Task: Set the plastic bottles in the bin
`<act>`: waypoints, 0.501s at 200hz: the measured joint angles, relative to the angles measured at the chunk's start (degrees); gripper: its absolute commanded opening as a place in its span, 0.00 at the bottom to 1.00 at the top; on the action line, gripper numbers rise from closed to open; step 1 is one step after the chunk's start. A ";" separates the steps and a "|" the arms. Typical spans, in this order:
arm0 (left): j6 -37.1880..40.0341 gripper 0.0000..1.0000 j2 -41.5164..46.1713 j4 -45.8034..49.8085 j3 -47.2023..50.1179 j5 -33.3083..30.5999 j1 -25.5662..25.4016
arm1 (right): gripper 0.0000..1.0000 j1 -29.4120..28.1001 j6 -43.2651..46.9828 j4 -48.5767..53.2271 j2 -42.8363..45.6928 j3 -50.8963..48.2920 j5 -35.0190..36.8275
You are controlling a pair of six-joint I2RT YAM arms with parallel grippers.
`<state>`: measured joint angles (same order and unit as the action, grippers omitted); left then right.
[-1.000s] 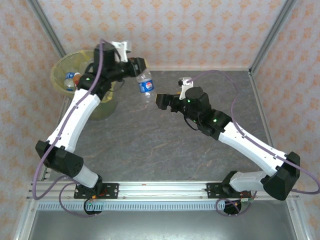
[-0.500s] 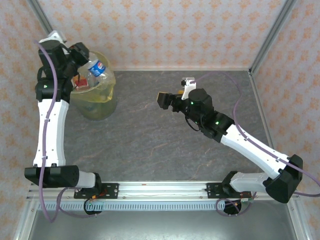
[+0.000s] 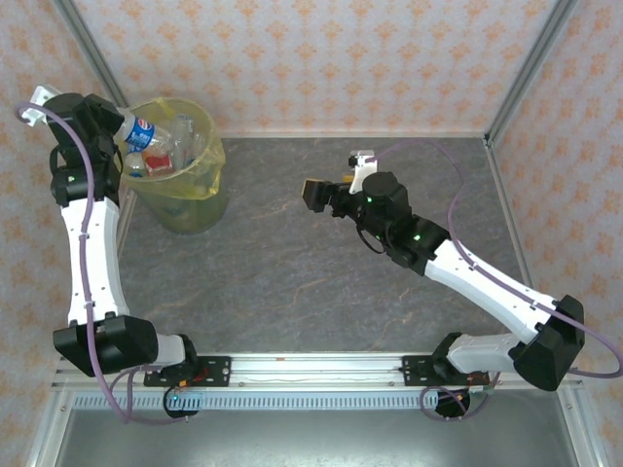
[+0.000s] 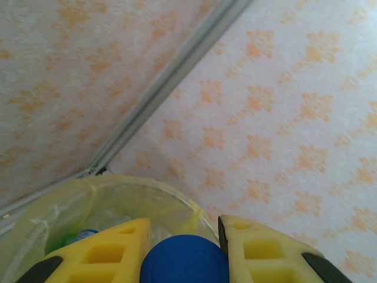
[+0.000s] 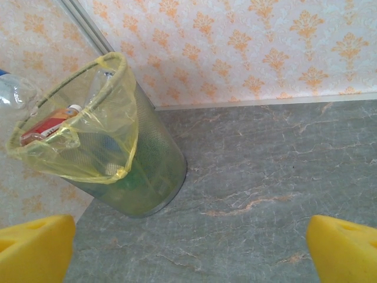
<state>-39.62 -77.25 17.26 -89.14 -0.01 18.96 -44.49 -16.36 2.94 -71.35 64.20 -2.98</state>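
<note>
Top external shows the left claw [image 3: 113, 123] clamped on a clear bottle [image 3: 139, 129], tilted over the bin [image 3: 200, 190] rim, likely so it drops inside; the right claw [image 3: 317, 193] hangs wide, empty, above the counter [image 3: 292, 282]

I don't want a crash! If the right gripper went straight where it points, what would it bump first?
Probably the bin, since the open right gripper points left toward it over the table. Depth is unclear, so it might scrape the table first.
</note>
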 measured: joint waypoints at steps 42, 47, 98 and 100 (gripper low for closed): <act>-0.92 0.21 -1.44 -8.98 4.50 -5.68 -0.04 | 1.00 0.00 0.42 0.02 -2.01 0.26 0.02; -0.96 0.21 -1.97 -9.94 4.50 -6.25 -0.04 | 1.00 0.00 0.59 0.02 -2.43 0.42 0.02; -1.64 0.22 -9.25 -17.09 4.46 -8.33 -0.04 | 1.00 0.00 1.49 0.46 -5.01 3.06 0.26; -1.77 0.22 -9.62 -17.27 4.46 -8.44 -0.04 | 1.00 0.00 1.51 0.46 -5.05 3.15 0.26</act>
<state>-41.39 -86.87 -0.01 -84.68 -8.45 18.92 -44.49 -14.85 3.40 -76.40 67.35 -2.72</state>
